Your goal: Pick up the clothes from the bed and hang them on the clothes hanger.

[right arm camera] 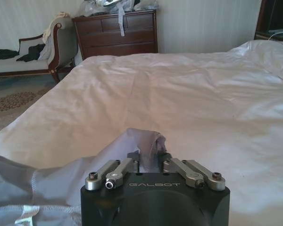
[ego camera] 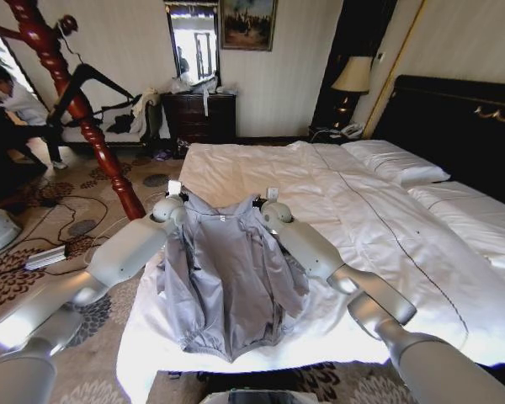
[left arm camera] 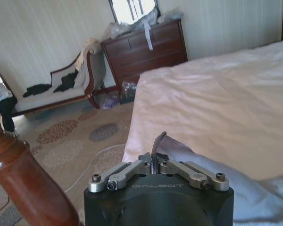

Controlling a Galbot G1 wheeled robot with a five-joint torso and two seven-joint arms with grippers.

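"GALBOT"-marked left claw (left arm camera: 156, 162) pinching jacket (ego camera: 227, 278)

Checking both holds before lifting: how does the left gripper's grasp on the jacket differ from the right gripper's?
The left gripper pinches a thin, flat fabric edge; the right gripper pinches a thicker bunched fold. The left sits at the bed's edge near the wooden coat stand; the right sits farther over the duvet. Both are shut on the jacket at its shoulders.

Both arms extended forward, side by side, wrists level. Left gripper (left arm camera: 155, 162) fingers closed, pinching fabric. Right gripper (right arm camera: 151, 160) fingers likewise closed, pinching fabric.
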